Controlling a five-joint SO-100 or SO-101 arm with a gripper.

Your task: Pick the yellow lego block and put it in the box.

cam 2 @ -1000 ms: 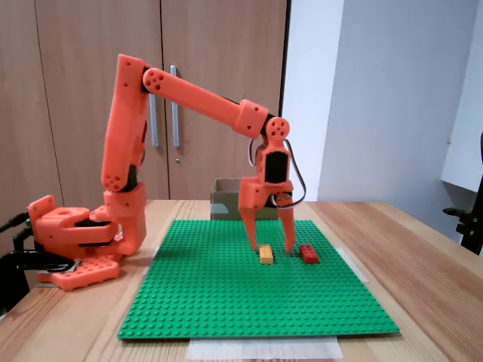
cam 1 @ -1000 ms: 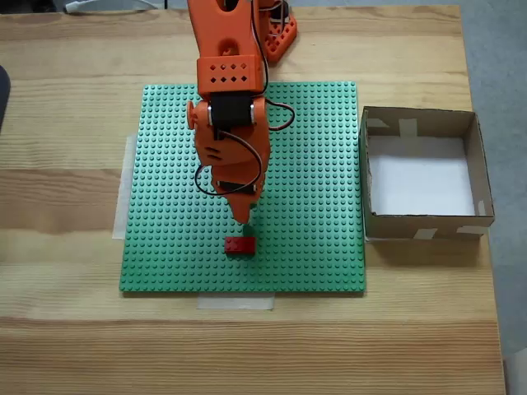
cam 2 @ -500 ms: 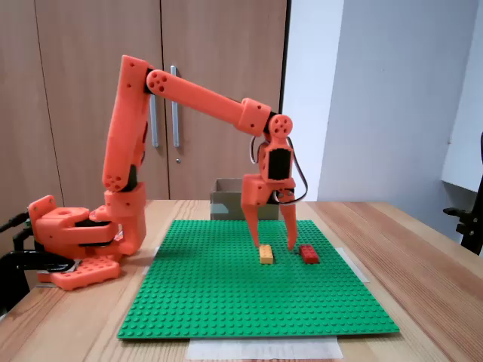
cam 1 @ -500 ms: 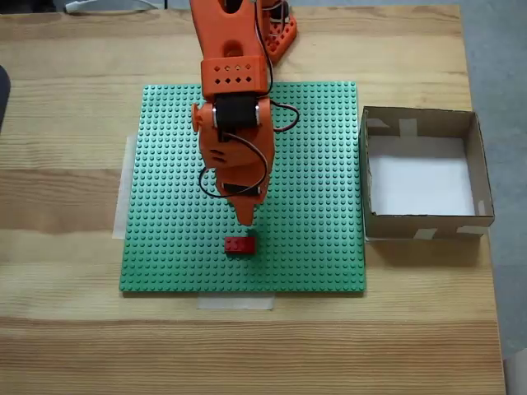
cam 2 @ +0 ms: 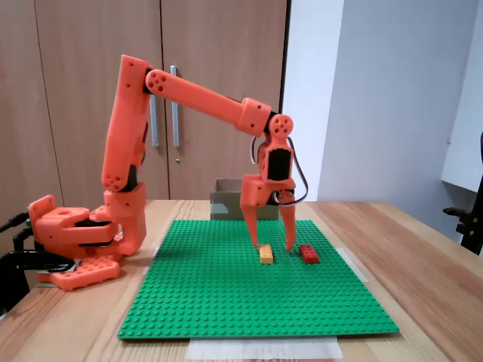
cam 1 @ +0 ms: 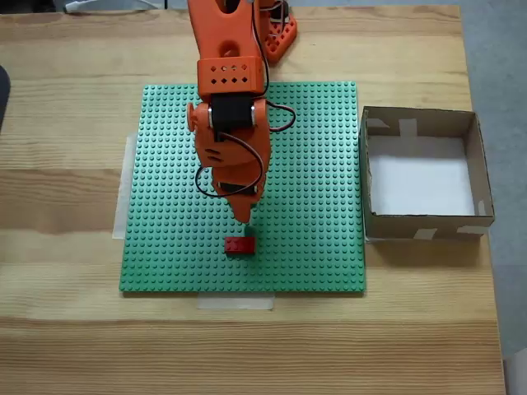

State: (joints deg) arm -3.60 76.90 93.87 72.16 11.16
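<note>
The yellow lego block lies on the green baseplate, just left of a red brick. My orange gripper points straight down over the yellow block and is open. One fingertip is behind the block's left side and the other is in the gap between the two bricks, both slightly above the plate. From above, the gripper covers the yellow block, and the red brick shows just below its tip. The box stands right of the plate, with only its white bottom showing inside.
The arm's base sits on the wooden table beyond the plate's far edge. The green baseplate is taped down. In the side fixed view the box stands behind the gripper, in front of the cupboard doors.
The gripper held almost still over the yellow block, staying open. Neither brick has moved.
</note>
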